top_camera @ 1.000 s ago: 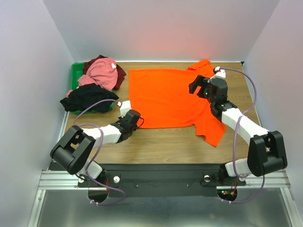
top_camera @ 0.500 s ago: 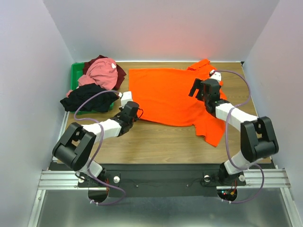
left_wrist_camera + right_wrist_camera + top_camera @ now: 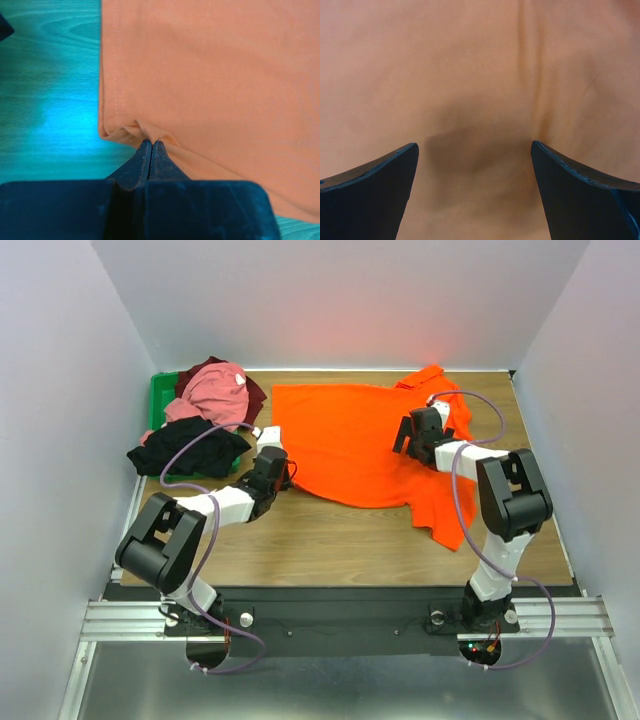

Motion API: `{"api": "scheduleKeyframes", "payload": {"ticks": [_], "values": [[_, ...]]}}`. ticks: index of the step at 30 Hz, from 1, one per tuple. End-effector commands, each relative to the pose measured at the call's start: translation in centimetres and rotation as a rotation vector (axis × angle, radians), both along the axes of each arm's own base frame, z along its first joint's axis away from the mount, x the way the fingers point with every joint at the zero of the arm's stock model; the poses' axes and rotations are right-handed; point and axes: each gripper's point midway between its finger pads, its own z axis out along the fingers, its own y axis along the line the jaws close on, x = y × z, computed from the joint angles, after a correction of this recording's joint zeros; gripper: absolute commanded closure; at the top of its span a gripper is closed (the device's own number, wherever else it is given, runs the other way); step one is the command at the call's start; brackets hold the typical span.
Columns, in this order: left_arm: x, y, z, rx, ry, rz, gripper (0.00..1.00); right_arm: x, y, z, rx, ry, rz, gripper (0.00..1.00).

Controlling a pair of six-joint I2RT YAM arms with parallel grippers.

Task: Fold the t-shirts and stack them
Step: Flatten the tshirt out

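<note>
A bright orange t-shirt [image 3: 350,445] lies spread on the wooden table, one sleeve [image 3: 447,508] trailing to the near right. My left gripper [image 3: 287,476] is shut on the shirt's near-left hem corner [image 3: 131,131], which bunches between the closed fingers [image 3: 142,155]. My right gripper [image 3: 405,443] stands open, low over the right part of the orange cloth [image 3: 475,90], with nothing between its fingertips [image 3: 395,170]. Pink [image 3: 213,392], dark maroon [image 3: 252,392] and black [image 3: 185,448] t-shirts lie heaped at the back left.
A green plastic bin [image 3: 159,398] sits under the heap of shirts at the back left corner. Bare wooden table [image 3: 330,540] runs along the near edge. White walls close in the left, right and back.
The left gripper has dragged the orange shirt's hem corner slightly up and back. The right gripper has moved lower onto the cloth, still open.
</note>
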Motion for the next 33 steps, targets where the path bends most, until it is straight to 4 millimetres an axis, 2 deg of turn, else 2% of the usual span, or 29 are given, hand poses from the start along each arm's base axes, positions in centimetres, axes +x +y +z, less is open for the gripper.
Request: {"api": "scheduleKeyframes", "payload": {"ticks": [1, 2, 5, 7, 8, 10, 11, 12, 14, 15, 16, 22, 24, 25, 26, 27, 28, 29, 30, 31, 32, 33], "values": [[1.7, -0.5, 2.5, -0.039, -0.078, -0.029, 1.0, 1.7, 0.2, 0.1, -0.01, -0.004, -0.028, 0.0], [1.8, -0.2, 2.4, -0.036, -0.077, -0.023, 1.0, 1.4, 0.1, -1.3, -0.022, 0.042, -0.024, 0.0], [2.1, 0.4, 2.6, -0.044, -0.085, -0.01, 1.0, 2.3, 0.4, -1.9, -0.033, 0.06, -0.024, 0.0], [2.6, 1.0, 2.7, -0.049, -0.088, 0.001, 1.0, 2.9, 0.5, -3.2, -0.043, 0.091, -0.019, 0.0], [2.6, 0.9, 2.8, -0.054, -0.09, -0.004, 1.0, 3.4, 0.6, -2.6, -0.041, 0.08, -0.016, 0.0], [3.3, 1.3, 2.9, -0.071, -0.093, -0.001, 1.0, 3.6, 0.6, -3.8, -0.059, 0.115, -0.012, 0.0], [3.8, 1.7, 2.8, -0.075, -0.092, 0.006, 1.0, 4.6, 0.8, -3.0, -0.057, 0.095, -0.013, 0.0], [4.1, 1.7, 3.0, -0.081, -0.095, 0.002, 1.0, 4.7, 0.8, -3.9, -0.065, 0.113, -0.01, 0.0], [4.7, 1.6, 3.0, -0.083, -0.099, -0.007, 1.0, 5.2, 0.9, -4.2, -0.074, 0.128, -0.004, 0.0], [5.5, 1.5, 3.3, -0.085, -0.104, -0.008, 1.0, 6.3, 1.2, -3.4, -0.07, 0.105, -0.003, 0.0], [5.9, 1.5, 3.3, -0.088, -0.104, -0.013, 1.0, 6.4, 1.3, -4.3, -0.08, 0.126, 0.007, 0.0], [8.5, 1.4, 3.2, -0.085, -0.107, -0.018, 1.0, 10.2, 2.7, -3.9, -0.077, 0.11, 0.052, 0.0], [8.7, 1.7, 3.1, -0.085, -0.107, -0.012, 1.0, 11.2, 3.2, -2.1, -0.067, 0.074, 0.069, 0.0], [8.7, 1.7, 3.2, -0.091, -0.112, -0.01, 1.0, 10.3, 3.1, -2.5, -0.064, 0.089, 0.062, 0.0], [8.7, 1.6, 3.2, -0.095, -0.115, -0.016, 1.0, 10.1, 3.2, 0.8, -0.048, 0.033, 0.053, 0.0], [8.4, 1.6, 3.4, -0.1, -0.12, -0.021, 1.0, 9.1, 3.0, 1.6, -0.065, 0.022, 0.031, 0.0], [8.4, 1.6, 3.5, -0.099, -0.129, -0.024, 1.0, 8.6, 3.2, 3.4, -0.066, -0.026, 0.015, 0.0], [8.4, 1.8, 3.6, -0.093, -0.133, -0.015, 1.0, 5.9, 2.6, 2.0, -0.102, 0.015, 0.002, 0.0], [8.2, 2.2, 3.6, -0.086, -0.135, -0.002, 1.0, 4.5, 3.0, 6.0, -0.133, -0.064, -0.031, 0.0], [8.2, 2.5, 3.8, -0.081, -0.142, 0.012, 1.0, 3.2, 3.0, 6.7, -0.137, -0.082, -0.056, 0.0], [8.1, 2.8, 3.9, -0.077, -0.148, 0.026, 1.0, 0.2, 2.9, 4.6, -0.167, -0.031, -0.055, 0.0], [8.0, 2.8, 4.1, -0.077, -0.154, 0.023, 1.0, -1.0, 2.6, 5.0, -0.153, -0.041, -0.069, 0.0]]}}
